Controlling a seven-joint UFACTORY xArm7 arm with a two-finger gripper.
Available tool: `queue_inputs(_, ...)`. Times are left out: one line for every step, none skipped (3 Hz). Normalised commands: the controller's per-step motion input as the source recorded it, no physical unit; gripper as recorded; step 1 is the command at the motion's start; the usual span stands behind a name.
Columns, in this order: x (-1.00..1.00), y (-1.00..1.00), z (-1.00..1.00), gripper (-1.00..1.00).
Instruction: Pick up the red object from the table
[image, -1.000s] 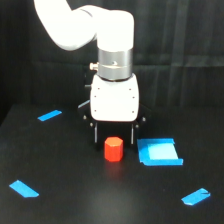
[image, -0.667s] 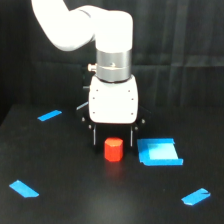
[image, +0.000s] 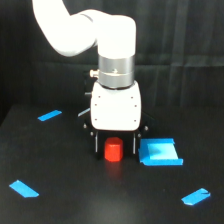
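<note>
Gripper (image: 114, 145) lowered over the red object (image: 113, 150), fingers spread to either side of it.

Nearest the camera, blue tape strips lie on the black table (image: 100, 200): one (image: 23, 188) well off to the exterior view's left of the gripper, another (image: 195, 197) well off to its right. The red hexagonal block sits on the table between the two dark fingers (image: 95, 143), with a gap on each side. Just beside the other finger, on the view's right, lies a flat blue square piece (image: 160, 152). Farther back on the left lies a third tape strip (image: 49, 115), before the black curtain (image: 180, 55).

a robot lab setup — black curtain backdrop (image: 180, 45), matte black table (image: 70, 200) marked with blue tape strips (image: 49, 115).
</note>
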Motion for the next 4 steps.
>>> queue_inputs(0.15,0.0,-0.29,-0.77)
queue_inputs(0.11,0.09,-0.2,-1.0)
queue_inputs(0.06,0.0,-0.03,-0.96)
queue_inputs(-0.07,0.0,-0.01,-1.0)
